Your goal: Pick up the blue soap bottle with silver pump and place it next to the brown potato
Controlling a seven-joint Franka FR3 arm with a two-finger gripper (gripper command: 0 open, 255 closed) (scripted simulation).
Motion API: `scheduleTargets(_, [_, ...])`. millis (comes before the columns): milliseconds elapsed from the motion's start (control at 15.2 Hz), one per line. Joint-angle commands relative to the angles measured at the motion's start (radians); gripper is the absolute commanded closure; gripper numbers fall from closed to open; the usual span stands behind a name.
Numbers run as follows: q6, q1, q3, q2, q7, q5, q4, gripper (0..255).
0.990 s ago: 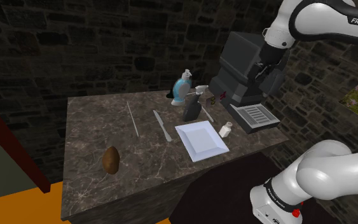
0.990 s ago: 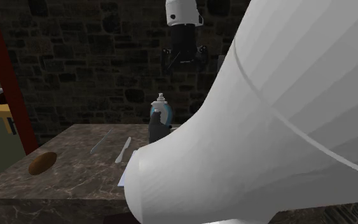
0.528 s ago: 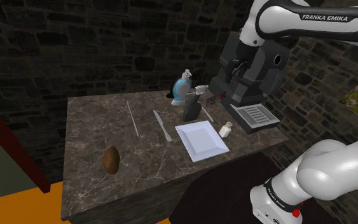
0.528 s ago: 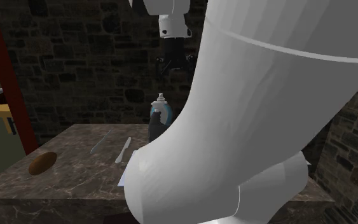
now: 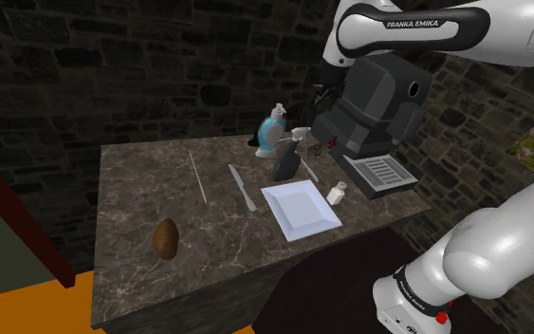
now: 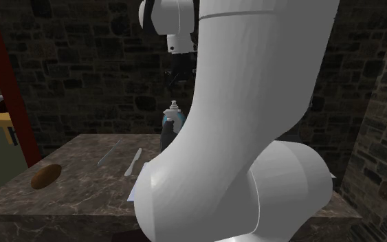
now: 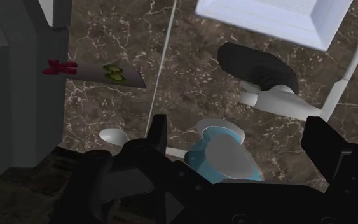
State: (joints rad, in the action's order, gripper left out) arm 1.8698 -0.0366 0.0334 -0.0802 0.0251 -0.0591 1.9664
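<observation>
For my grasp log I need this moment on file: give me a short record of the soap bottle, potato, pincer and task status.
target: blue soap bottle, upright near the far edge of the counter, beside a dark spray bottle
goal: brown potato, near the counter's front, well apart from the soap bottle
arm: pincer open, above the soap bottle, not touching it
status: bottle not yet grasped
also there: white plate, knife
</observation>
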Motion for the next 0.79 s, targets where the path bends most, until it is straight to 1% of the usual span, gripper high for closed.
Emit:
scheduleTargets(0, [0.004,-0.002,-0.002,0.082,0.000,0.005,-0.079,0])
scheduleTargets(396, [-0.003,-0.008,-0.008,0.322,0.000,0.020,-0.334,0])
scheduleTargets(726, [-0.056,-0.011,-0.014,0.546,0.001,0.029,-0.615,0])
